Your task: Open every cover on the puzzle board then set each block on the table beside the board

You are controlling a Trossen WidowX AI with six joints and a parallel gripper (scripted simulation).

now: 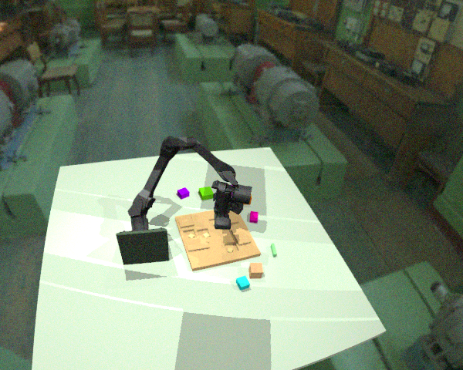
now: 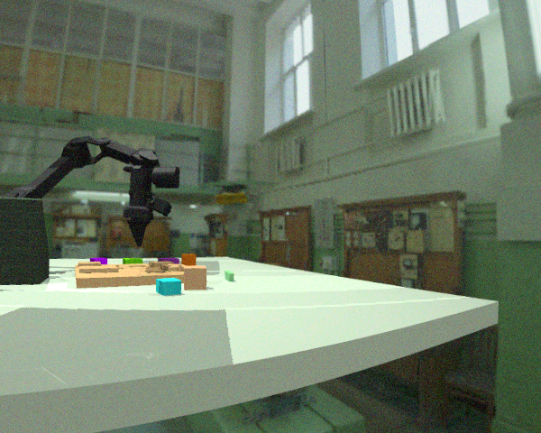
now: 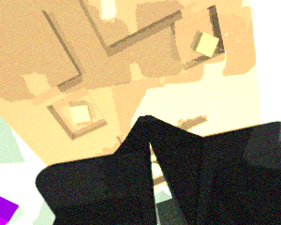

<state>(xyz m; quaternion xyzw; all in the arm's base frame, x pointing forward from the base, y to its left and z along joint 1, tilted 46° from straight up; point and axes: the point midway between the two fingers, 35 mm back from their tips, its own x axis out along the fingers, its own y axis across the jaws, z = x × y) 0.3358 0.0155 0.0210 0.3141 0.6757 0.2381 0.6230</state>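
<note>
Top view: showed a dark upright panel (image 1: 143, 247) (image 2: 14, 242) at the left of the layout on the table (image 1: 104, 302) (image 2: 354, 302), with the arm (image 1: 156, 175) (image 2: 51, 176) rising behind it; next, had a purple block (image 1: 183, 193) (image 2: 98, 261) beyond the puzzle board (image 1: 201, 260) (image 2: 126, 280) (image 3: 19, 47), then a green block (image 1: 205, 193) (image 2: 132, 261) in line beside it; held the tool (image 1: 222, 228) (image 2: 139, 244) (image 3: 148, 119) over the board, pointing down, raised off its surface in the exterior view, tips together and gripping nothing. Further right, had a cyan block (image 1: 242, 283) (image 2: 168, 286) on the near side, an orange block (image 1: 248, 199) (image 2: 188, 259) on the far side, partly hidden by the arm; then a magenta block (image 1: 253, 216) near the board, a tan block (image 1: 255, 270) (image 2: 195, 277) near the cyan one, and a thin light green piece (image 1: 273, 250) (image 2: 228, 275) rightmost; all off the board. Wrist view: showed one pale square piece (image 3: 80, 113) within a square recess at left, another pale square piece (image 3: 206, 44) within a recess at upper right; could not tell blocks from knobs, nor whether every cover was open.
</note>
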